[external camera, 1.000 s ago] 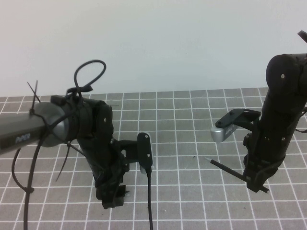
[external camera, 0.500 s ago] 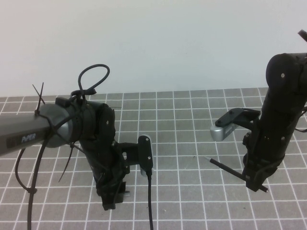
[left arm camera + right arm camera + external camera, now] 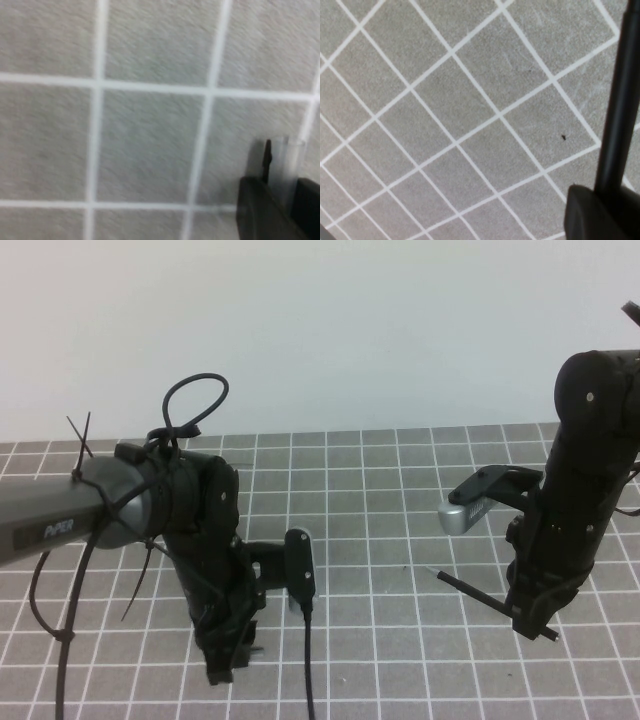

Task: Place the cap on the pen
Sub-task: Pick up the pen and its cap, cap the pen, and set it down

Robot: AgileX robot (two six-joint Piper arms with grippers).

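Two arms hang over the grey mat (image 3: 400,470), well apart from each other. The right gripper (image 3: 532,623) is on the right side, low near the mat, and it is closed tight on the black pen (image 3: 473,591). The pen sticks out of it toward the middle, with its thin tip on the left arm's side. The left gripper (image 3: 224,665) is on the left side, low near the mat, and its wrist view shows it pinching a small clear cap (image 3: 287,157). To do this step well, I think the left arm should lift and turn until the cap's open end faces the pen tip. Then both should line up straight and come together slowly, with the pen held firm, until the cap sits snug. The left arm reaches in from the side and bends sharply down at the wrist. The right arm stands tall and folds down to its gripper
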